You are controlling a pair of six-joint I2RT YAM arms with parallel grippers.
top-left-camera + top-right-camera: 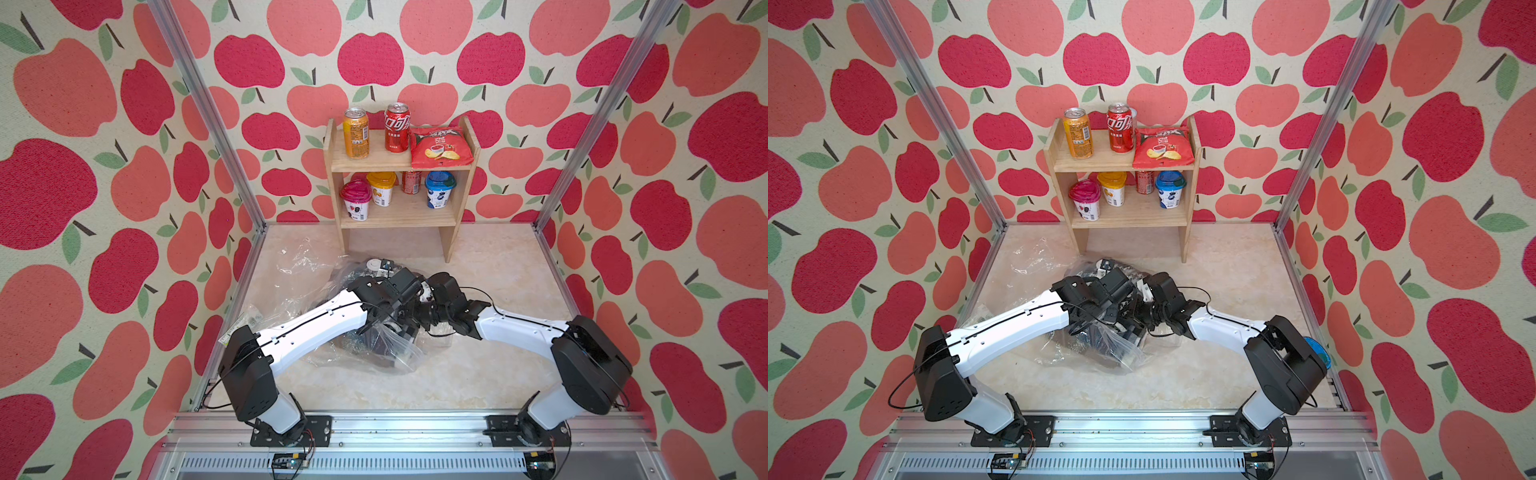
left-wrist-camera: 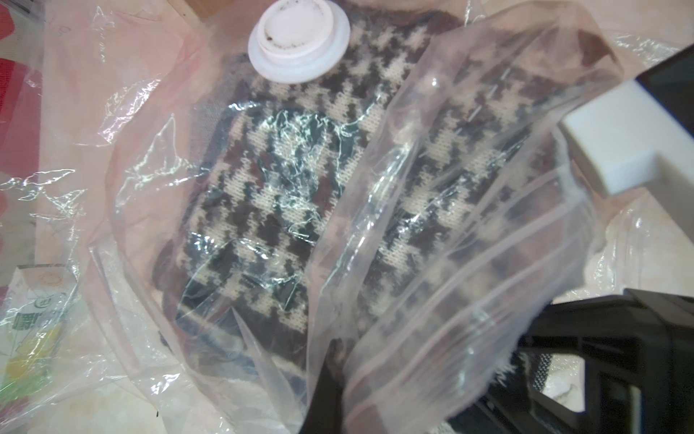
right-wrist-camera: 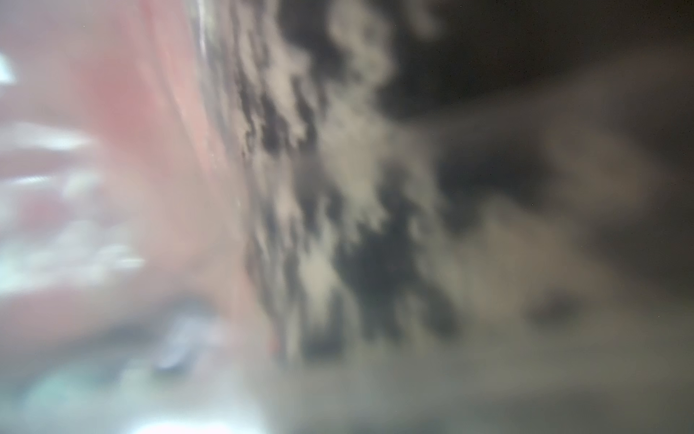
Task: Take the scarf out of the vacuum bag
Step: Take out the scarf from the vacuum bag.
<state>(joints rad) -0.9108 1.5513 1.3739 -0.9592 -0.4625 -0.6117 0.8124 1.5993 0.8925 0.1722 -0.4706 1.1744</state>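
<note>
Left pincer (image 1: pixel 395 328) grips the raised mouth edge of the vacuum bag (image 2: pixel 450 263) at mid-worktop (image 1: pixel 478 374). Right pincer (image 1: pixel 419 309) is clenched beside it; what it grasps is blurred. The houndstooth scarf (image 2: pixel 285 180) lies inside the bag.

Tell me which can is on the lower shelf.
The half-hidden red can between the yellow-lidded cup and the blue-lidded cup. The orange can and the second red can stand on the top shelf.

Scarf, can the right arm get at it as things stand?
Probably yes: the right arm reaches the vacuum bag, and its wrist view is filled by the checked scarf up close. Blur hides whether plastic lies between.
</note>
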